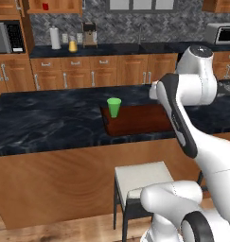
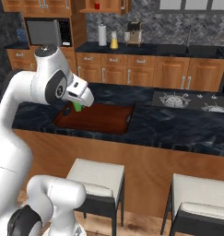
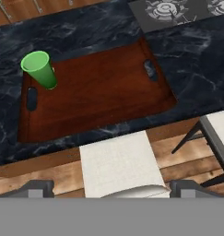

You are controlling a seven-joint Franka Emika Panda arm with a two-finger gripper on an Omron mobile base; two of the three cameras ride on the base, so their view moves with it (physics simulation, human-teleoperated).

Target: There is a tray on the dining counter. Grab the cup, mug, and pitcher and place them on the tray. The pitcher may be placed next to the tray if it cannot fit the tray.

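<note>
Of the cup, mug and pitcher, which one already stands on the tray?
The green cup: it stands upright at one end of the tray. The red mug sits on a high shelf, and the pitcher on the back counter.

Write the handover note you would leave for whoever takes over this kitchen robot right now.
Hand: open, empty, above the dining counter's near edge, over a stool.
Cup: upright on the tray, at one end by a handle slot. Done.
Mug: on a high wall shelf across the kitchen.
Pitcher: on the back counter beside the paper-towel roll.
Left: fetch mug and pitcher; pitcher may stand beside the tray.
</note>
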